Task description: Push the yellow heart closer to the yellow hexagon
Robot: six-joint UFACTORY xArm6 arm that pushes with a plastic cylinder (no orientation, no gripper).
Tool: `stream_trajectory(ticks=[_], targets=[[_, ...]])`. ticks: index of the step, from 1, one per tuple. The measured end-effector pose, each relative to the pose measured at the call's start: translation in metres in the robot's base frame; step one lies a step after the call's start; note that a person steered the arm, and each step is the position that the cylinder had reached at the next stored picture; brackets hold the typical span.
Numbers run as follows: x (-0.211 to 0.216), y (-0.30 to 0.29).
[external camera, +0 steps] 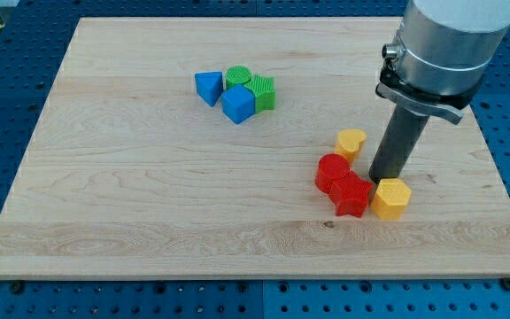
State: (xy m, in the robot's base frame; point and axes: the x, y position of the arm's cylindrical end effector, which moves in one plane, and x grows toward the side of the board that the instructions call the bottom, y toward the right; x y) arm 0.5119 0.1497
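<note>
The yellow heart (351, 142) lies on the wooden board right of centre. The yellow hexagon (390, 198) lies below and to the right of it, touching a red star (351, 195). My tip (384, 180) stands between the two yellow blocks, just above the hexagon and to the lower right of the heart, with a small gap to the heart. A red round block (332, 171) sits just below the heart, against the red star.
A cluster sits at the upper middle: a blue triangle (207, 87), a blue cube (238, 104), a green cylinder (237, 77) and a green star (262, 91). The board (131, 195) extends well beyond the hexagon's right and bottom sides.
</note>
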Motion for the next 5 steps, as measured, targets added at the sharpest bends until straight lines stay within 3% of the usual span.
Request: stream_trajectory(ticks=[2,5], targets=[[-0.04,0.021],[-0.084,-0.031]])
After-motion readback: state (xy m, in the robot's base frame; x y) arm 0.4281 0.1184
